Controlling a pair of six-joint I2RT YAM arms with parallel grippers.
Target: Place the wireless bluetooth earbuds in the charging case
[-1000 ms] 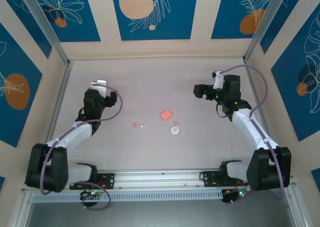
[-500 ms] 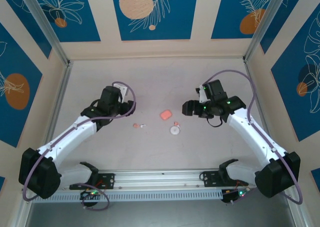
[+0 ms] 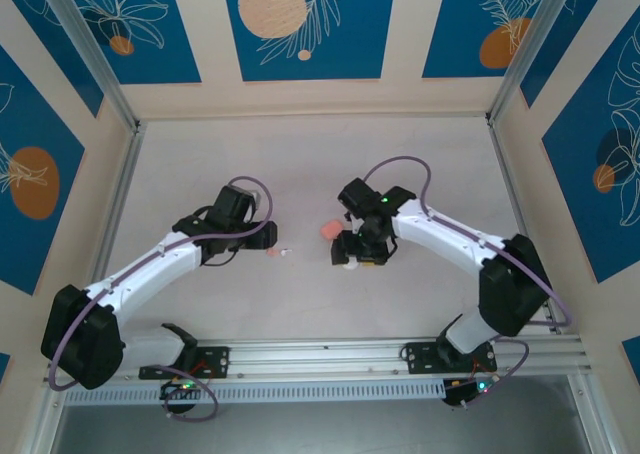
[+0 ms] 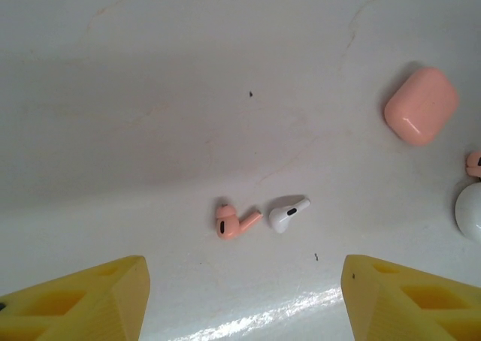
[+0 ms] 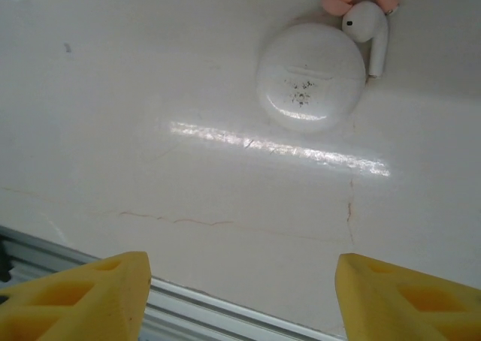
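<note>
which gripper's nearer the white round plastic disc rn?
Right. The right gripper hovers right beside the white round plastic disc. The left gripper sits farther off to the disc's left, above a coral-pink earbud and a white earbud.

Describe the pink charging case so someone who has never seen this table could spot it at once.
Near the middle of the pale table, just beyond a white round disc, lies the charging case. It is a smooth salmon-pink rounded block with its lid shut; the pink earbud nearby matches its colour but is far smaller and stemmed.
</note>
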